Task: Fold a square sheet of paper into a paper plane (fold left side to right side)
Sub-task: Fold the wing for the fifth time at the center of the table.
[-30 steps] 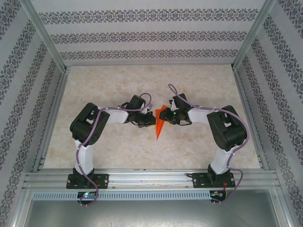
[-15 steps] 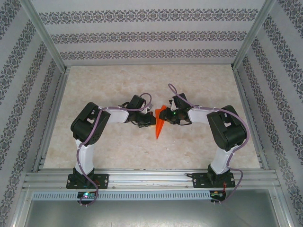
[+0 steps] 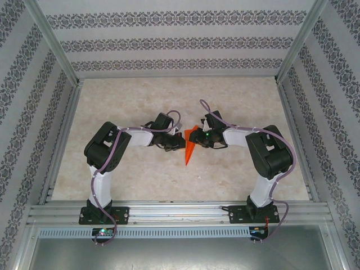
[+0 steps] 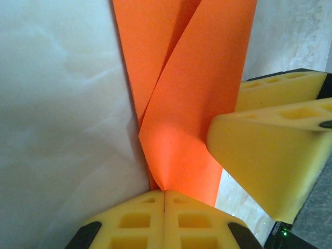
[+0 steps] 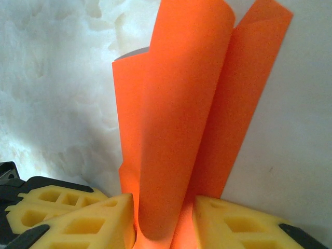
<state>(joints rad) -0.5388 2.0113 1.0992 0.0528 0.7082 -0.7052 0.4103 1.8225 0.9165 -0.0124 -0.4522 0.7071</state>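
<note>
The paper plane (image 3: 189,147) is a narrow bright orange dart at mid-table, its sharp tip toward the near edge and its wider end lifted between both grippers. My left gripper (image 3: 179,143) meets it from the left. In the left wrist view that gripper (image 4: 164,192) is shut, with a creased corner of the orange paper (image 4: 197,104) pinched in the seam. My right gripper (image 3: 198,138) comes in from the right. In its wrist view the right gripper (image 5: 163,220) is part open, with the curled, loosely doubled paper (image 5: 176,129) between its yellow pads.
The marbled beige table (image 3: 129,101) is boxed by patterned walls and aluminium rails (image 3: 169,211) along the near edge. A yellow finger of the right gripper (image 4: 259,150) presses close beside the left jaws. Open tabletop lies behind and to both sides of the arms.
</note>
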